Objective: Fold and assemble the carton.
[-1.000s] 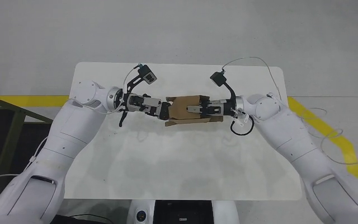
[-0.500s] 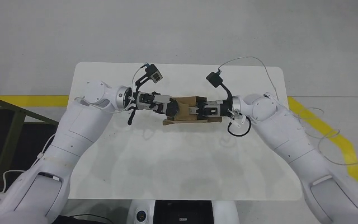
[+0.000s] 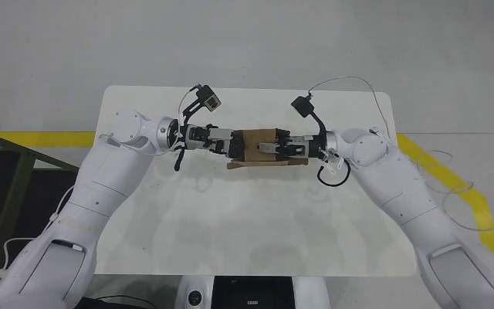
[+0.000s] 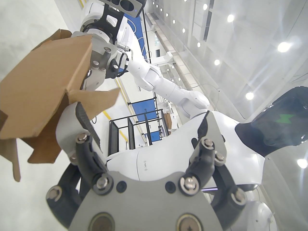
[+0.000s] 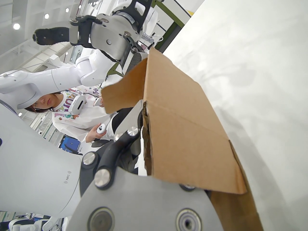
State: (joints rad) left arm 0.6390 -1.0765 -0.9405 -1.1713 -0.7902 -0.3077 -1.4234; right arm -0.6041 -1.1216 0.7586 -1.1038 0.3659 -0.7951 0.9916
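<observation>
Assembly stood partway, by your likely reading of the views. You would have found the carton [image 3: 257, 147] held well above the middle of the tabletop [image 3: 231, 232], lying lengthwise between the two arms.

1. Right tool [image 3: 281, 147]: it had hold of the carton at the end nearer that arm. A side wall ran down between its jaws, so you could take it as clamped on that wall, though the panel hid the outer finger.
2. Left tool [image 4: 142, 111]: its jaws stood wide apart and gripped nothing. One finger [image 4: 83, 118] touched the end flap [image 4: 96, 102] at the opposite end of the carton.

Done, as far as you could judge: the flat blank had been opened into a sleeve with creased walls.

Left to do: the end flaps at both ends stood loose and unfolded. You should have expected each to need folding in and tucking before the carton counted as assembled.
</observation>
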